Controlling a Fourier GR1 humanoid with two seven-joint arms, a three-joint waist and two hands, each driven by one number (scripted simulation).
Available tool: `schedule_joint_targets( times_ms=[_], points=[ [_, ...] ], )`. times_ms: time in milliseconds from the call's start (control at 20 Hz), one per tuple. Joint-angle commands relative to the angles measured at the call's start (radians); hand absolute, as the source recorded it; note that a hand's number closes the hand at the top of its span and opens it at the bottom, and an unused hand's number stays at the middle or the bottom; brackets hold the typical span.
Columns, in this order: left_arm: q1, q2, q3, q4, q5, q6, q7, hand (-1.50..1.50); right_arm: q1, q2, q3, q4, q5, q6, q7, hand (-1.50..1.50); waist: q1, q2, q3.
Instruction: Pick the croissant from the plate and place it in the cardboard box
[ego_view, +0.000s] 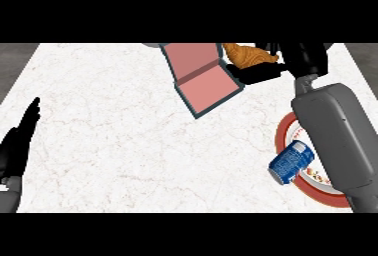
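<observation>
My right hand (275, 65) is at the far right of the counter, with its fingers curled around the golden-brown croissant (246, 55). It holds the croissant just right of the cardboard box (201, 75), a pink-lined tray with dark edges that lies tilted at the top centre. The red-rimmed white plate (284, 135) lies at the right edge, partly hidden by my right forearm. My left hand (18, 145) rests open at the left edge, fingers pointing up.
A blue can (290, 162) lies on its side on the plate's left part. The white marble counter (111, 125) stretches between the box and my left hand. Dark floor shows beyond the counter's left and right edges.
</observation>
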Motion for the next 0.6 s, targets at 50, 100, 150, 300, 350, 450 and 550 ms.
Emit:
schedule_joint_targets(
  times_ms=[50,100,150,300,350,450,550],
  points=[
    [-0.046,-0.062,-0.028,0.056,-0.047,0.029,-0.025,0.00,-0.218,0.104,-0.041,0.185,0.010,-0.016,0.071,1.50,0.013,0.008,0.000],
    [0.017,-0.039,-0.007,-0.019,-0.019,0.005,-0.006,0.00,-0.229,0.117,-0.058,0.213,0.002,-0.027,0.068,1.50,0.020,0.005,0.000],
    [-0.017,-0.014,-0.009,-0.035,-0.024,-0.017,0.035,0.00,-0.250,0.140,-0.075,0.234,-0.005,-0.038,0.100,1.50,0.018,0.005,0.001],
    [-0.017,-0.060,-0.017,0.024,-0.052,0.019,-0.032,0.00,-0.331,0.158,-0.130,0.403,-0.035,-0.062,0.049,1.50,0.024,0.010,0.000],
    [-0.031,-0.039,-0.027,-0.041,-0.050,0.000,0.031,0.00,-0.337,0.139,-0.162,0.493,-0.042,-0.111,-0.029,1.50,0.041,0.015,0.001],
    [-0.016,-0.040,-0.002,0.009,-0.040,-0.007,-0.017,0.00,-0.409,0.171,-0.185,0.560,-0.057,-0.119,-0.022,1.50,0.039,0.015,0.000],
    [-0.053,-0.056,-0.001,0.037,-0.039,-0.006,-0.040,0.00,-0.452,0.199,-0.181,0.664,-0.025,-0.168,-0.025,1.50,0.044,0.020,0.000]
  ],
)
